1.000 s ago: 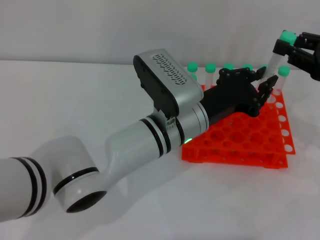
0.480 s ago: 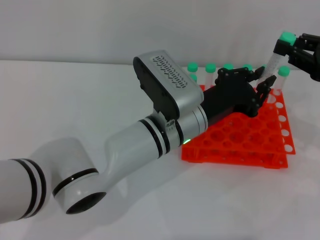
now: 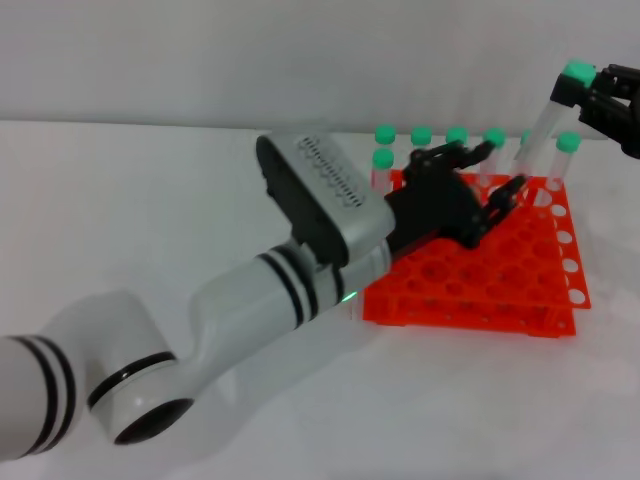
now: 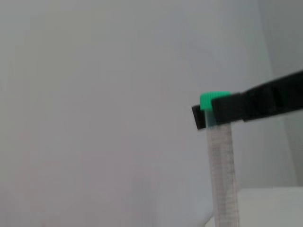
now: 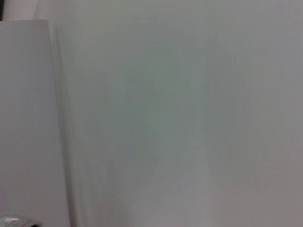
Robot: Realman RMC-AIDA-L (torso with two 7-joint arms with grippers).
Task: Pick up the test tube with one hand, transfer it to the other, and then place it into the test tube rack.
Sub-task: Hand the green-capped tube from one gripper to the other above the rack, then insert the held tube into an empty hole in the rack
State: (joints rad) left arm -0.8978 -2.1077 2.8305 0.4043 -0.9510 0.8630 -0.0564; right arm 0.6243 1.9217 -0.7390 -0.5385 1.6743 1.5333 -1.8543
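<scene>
The test tube (image 3: 543,128), clear with a green cap, hangs tilted above the back right of the orange-red test tube rack (image 3: 480,275). My right gripper (image 3: 592,95), black, at the top right edge, is shut on it just below the cap. The left wrist view shows the tube (image 4: 221,165) gripped by the right gripper's dark fingers (image 4: 255,101). My left gripper (image 3: 502,170), black on a white arm, is open and empty over the rack, left of the tube and apart from it. The right wrist view shows only blank white surface.
Several green-capped tubes (image 3: 421,138) stand in the rack's back row, with one more (image 3: 567,150) at the back right. The left arm's white forearm (image 3: 300,270) lies across the table left of the rack. The table is white.
My left gripper has pulled back to the left and lower, away from the tube's lower end. The right gripper still holds the tube in about the same place.
</scene>
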